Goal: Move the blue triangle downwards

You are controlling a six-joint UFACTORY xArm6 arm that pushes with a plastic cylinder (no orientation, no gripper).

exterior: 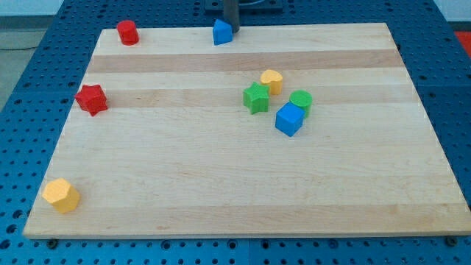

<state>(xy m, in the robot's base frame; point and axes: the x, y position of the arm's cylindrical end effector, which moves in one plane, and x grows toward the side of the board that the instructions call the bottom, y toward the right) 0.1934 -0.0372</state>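
The blue triangle (221, 32) sits at the top edge of the wooden board (221, 184), a little left of the middle. The dark rod comes down from the view's top, and my tip (232, 33) is right beside the triangle's right side, touching it or very nearly so.
A red cylinder (127, 32) is at the top left, a red star (92, 99) at the left edge and a yellow hexagon (61, 195) at the bottom left. Right of centre a yellow heart (271, 80), green star (256, 97), green cylinder (300, 101) and blue cube (289, 118) cluster together.
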